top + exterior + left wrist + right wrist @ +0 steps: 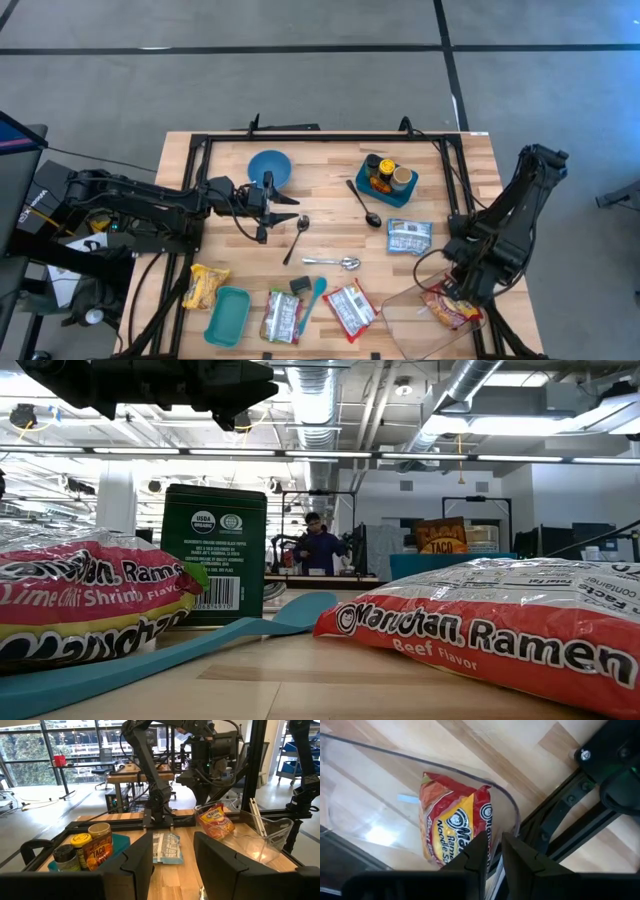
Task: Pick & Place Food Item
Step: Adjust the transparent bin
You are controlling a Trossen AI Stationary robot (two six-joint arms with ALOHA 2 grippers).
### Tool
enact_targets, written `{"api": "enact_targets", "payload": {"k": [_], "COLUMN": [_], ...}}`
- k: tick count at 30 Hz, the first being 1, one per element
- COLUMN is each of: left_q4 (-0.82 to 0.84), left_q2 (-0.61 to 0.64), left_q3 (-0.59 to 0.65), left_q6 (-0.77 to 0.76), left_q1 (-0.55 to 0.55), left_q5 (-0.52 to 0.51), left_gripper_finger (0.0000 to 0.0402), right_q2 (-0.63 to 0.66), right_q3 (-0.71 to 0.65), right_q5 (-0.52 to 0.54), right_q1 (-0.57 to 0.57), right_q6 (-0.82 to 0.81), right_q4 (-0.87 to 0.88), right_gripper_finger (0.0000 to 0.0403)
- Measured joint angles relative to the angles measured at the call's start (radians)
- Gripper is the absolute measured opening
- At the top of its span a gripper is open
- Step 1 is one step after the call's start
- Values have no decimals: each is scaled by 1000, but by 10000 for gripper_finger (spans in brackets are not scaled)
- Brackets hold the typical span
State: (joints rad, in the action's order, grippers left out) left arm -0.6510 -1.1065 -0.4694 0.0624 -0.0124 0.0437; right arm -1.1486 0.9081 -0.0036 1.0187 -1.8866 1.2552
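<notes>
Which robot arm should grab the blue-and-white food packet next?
Probably the right. Its gripper hangs over the clear bin, where a ramen pack already lies, and the blue-and-white packet sits close by. The left gripper is farther off, near the blue bowl.

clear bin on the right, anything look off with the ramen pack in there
The ramen pack is not lying flat: it leans against the clear bin wall by the table's right edge, below the right gripper.

Blue bowl (269,167), three spoons (362,202), teal spatula (313,297) on table.
</notes>
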Motion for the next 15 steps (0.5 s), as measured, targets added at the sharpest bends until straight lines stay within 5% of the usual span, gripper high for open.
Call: {"api": "enact_targets", "payload": {"k": [15], "left_q4": [0], "left_q2": [0], "left_q3": [0], "left_q6": [0], "left_q1": [0], "left_q5": [1], "left_gripper_finger": [136], "right_q2": [-3], "right_q3": [0], "right_q5": [3], "right_q1": [47], "right_q6": [-77], "right_q4": [41], "right_gripper_finger": [51]}}
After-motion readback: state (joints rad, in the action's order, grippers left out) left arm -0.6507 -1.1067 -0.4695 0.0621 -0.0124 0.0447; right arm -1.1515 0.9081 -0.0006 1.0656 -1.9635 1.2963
